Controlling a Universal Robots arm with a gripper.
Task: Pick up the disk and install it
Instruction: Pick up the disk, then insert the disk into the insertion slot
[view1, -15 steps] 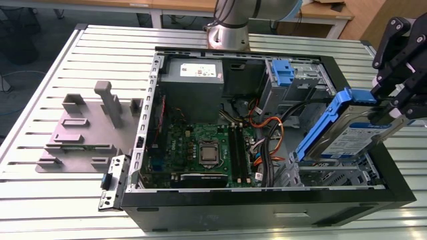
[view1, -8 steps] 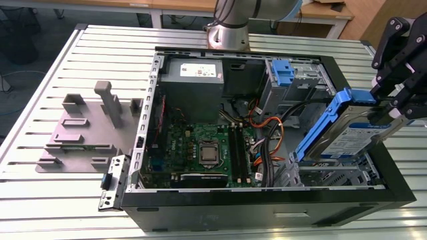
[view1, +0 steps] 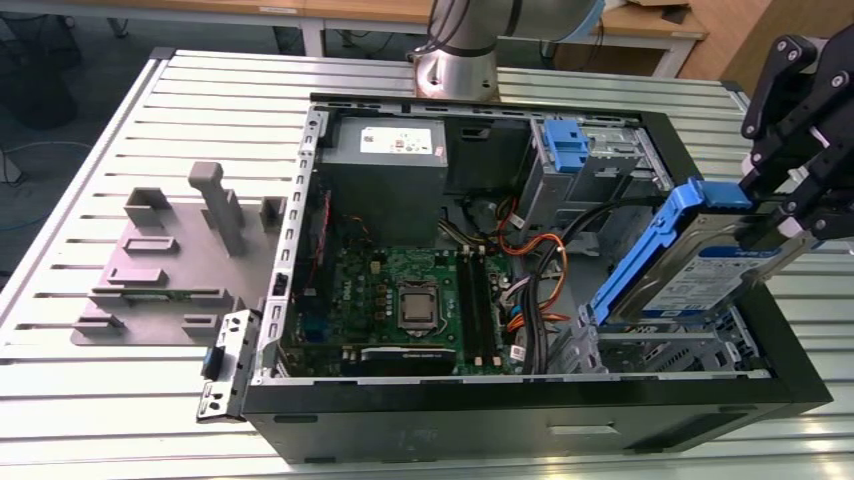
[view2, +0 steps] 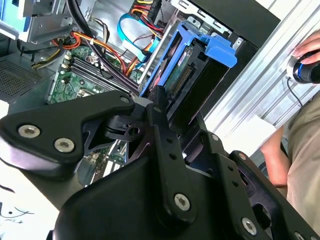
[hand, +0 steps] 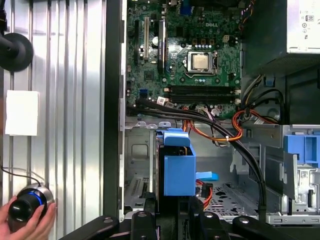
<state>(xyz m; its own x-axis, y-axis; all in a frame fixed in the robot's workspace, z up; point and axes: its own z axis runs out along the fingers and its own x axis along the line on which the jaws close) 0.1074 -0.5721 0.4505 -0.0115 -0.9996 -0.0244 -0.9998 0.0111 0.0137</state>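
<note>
Nothing readable but "DELL" on the motherboard: white sticker on the grey power supply, blue-and-white label on the disk, other tiny markings on the motherboard, all too small.

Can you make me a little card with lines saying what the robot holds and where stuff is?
holding: the gripper is shut on the disk
disk pose: tilted, lower end at the drive cage of the computer case
inside case: motherboard, power supply
installed: not yet seated
nearby: a person's hand on a round knob
</note>
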